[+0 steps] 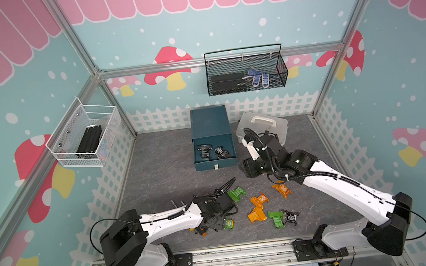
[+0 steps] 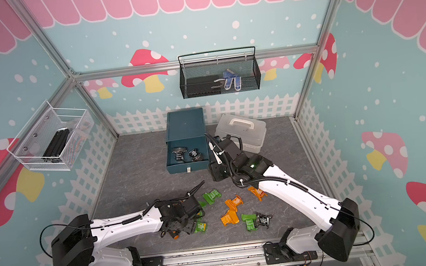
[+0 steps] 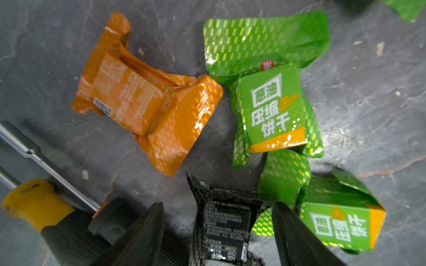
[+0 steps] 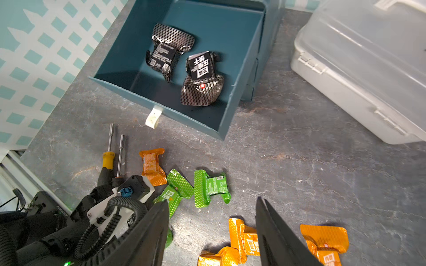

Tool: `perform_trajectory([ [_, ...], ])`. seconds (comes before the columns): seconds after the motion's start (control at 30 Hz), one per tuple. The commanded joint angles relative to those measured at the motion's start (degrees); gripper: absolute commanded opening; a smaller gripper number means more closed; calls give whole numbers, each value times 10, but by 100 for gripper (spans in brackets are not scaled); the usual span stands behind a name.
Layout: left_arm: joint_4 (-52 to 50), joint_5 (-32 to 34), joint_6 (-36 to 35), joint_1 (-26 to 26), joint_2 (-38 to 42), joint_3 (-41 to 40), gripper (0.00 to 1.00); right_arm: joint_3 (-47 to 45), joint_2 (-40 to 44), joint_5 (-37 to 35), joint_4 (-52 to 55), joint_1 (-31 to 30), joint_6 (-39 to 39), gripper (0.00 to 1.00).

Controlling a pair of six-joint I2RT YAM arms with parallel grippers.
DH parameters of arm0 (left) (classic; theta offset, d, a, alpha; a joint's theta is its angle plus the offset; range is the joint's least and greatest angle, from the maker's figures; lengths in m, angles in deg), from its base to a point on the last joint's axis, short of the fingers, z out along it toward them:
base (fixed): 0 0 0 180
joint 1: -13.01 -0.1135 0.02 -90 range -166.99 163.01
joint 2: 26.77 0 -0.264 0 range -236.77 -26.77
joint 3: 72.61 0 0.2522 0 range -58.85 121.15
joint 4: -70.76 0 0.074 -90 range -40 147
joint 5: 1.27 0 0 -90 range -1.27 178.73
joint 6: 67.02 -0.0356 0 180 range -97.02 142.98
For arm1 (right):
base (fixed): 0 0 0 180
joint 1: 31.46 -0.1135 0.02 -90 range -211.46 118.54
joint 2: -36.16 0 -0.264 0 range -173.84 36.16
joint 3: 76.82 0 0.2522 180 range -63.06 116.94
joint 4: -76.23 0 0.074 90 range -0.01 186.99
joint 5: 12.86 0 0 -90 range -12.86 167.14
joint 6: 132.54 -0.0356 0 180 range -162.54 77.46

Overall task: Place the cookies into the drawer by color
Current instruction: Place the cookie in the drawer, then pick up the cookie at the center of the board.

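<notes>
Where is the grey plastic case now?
In both top views the grey case stands at the back, just right of the drawer, apart from it.

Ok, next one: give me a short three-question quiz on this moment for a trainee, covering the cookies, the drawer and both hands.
1. Multiple choice: what colour are the two cookies lying in the open drawer? A orange, B green, C black.
2. True or false: the right hand is holding an orange cookie.
3. Fill in: the left hand stands open astride a ___ cookie on the table.

Key: 1 C. 2 False: it is open and empty. 3 black.
</notes>
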Motion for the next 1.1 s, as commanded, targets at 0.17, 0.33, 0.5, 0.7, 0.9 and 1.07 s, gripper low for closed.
perform_trajectory([
  [0.17, 5, -14, 4, -7, -43, -1, 81, -105, 110, -29, -48, 2, -35, 63],
  [0.33, -2, -13, 7, -15, -69, -1, 77, -189, 202, -68, -85, 3, -50, 64],
  [0.5, 0, -12, 4, -16, -43, -3, 69, -195, 247, -77, -68, 3, -42, 64],
  [0.7, -13, -4, 13, -20, -47, -6, 58, -203, 256, -71, -66, 2, -47, 64],
  [0.9, -12, 0, 8, -20, -37, -4, 46, -222, 241, -61, -77, 3, -54, 64],
  [1.07, -8, 4, -2, -22, -37, 12, 36, -232, 241, -52, -86, 2, -52, 65],
])
